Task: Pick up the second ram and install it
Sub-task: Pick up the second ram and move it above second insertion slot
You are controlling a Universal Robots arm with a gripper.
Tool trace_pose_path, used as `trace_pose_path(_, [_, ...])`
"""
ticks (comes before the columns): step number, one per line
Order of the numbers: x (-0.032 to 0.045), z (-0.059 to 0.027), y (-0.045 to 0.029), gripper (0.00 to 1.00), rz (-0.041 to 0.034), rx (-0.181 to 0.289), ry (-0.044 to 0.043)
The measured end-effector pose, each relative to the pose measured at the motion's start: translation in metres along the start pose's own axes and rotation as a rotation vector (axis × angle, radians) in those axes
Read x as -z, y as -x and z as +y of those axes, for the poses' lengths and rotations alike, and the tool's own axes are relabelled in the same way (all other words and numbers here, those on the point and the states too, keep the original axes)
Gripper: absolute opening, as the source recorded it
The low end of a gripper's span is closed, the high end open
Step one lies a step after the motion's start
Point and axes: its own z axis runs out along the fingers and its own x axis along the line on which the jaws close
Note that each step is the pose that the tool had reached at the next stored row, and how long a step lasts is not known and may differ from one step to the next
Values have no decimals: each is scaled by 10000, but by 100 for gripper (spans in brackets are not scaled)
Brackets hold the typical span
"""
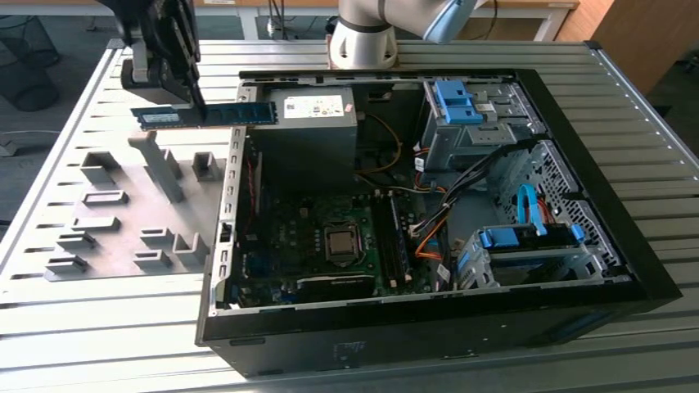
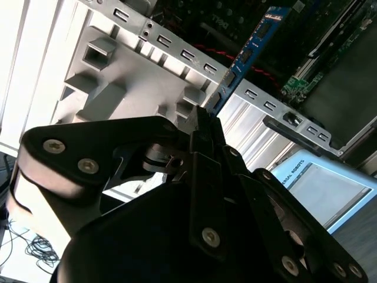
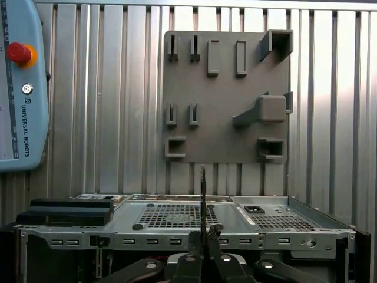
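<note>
- The gripper hangs with its fingers pointing down over the worktop, near the far edge toward the exterior view's left.
- In both wrist views, its two black fingers taper to narrow tips and are clamped together on the second ram near its mid-length.
- The dark wrist body above the fingers seems to stand vertical, though the picture's edge cuts off its upper part.
- The arm's pale grey base column stands at the worktop's far edge, and a blue-grey link leans away from it toward the exterior view's right.
</note>
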Motion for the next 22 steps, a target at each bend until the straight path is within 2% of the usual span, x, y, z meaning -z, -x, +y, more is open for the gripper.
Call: trace_pose_path(22, [-1,-268,-2,14,0,0,0])
